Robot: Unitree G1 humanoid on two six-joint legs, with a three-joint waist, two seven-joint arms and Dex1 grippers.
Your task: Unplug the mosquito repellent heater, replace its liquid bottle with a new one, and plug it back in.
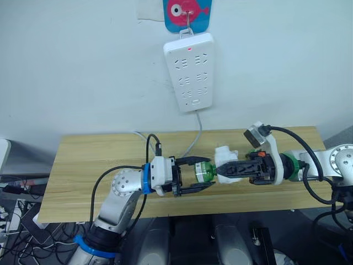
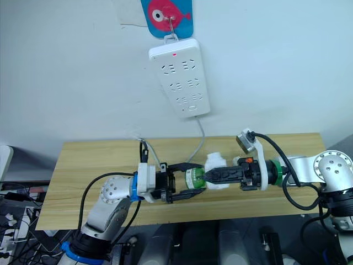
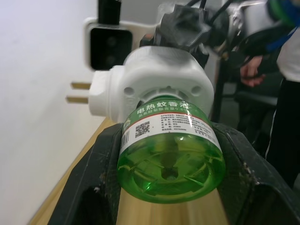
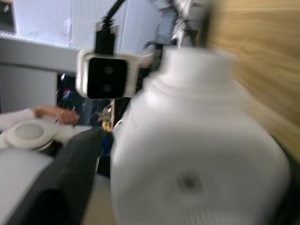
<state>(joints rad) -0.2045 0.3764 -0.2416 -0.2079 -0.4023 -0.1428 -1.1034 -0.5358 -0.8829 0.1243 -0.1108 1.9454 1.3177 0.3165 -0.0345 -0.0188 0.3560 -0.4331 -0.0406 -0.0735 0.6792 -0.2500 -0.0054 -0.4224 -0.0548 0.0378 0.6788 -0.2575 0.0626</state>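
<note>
Over the table's (image 1: 83, 165) front edge, the left gripper (image 1: 193, 175) pinches the green bottle (image 1: 203, 171), whose neck sits in the mosquito repellent heater (image 1: 227, 162), around which the right gripper (image 1: 229, 168) is opening. A skewed twist could jam the thread or drop the heater.

- One mosquito repellent heater (image 1: 225, 160), white, with two metal plug prongs.
- Two green liquid bottles: one screwed into the heater, one on the table, mostly hidden behind the right gripper.
- One white power strip (image 1: 190, 70) on the wall, one red light lit.
- One wooden table (image 1: 88, 165).
- Two grippers: left gripper (image 1: 205, 174), right gripper (image 1: 223, 170).
- One fish-shaped wall hook (image 1: 187, 13).
</note>
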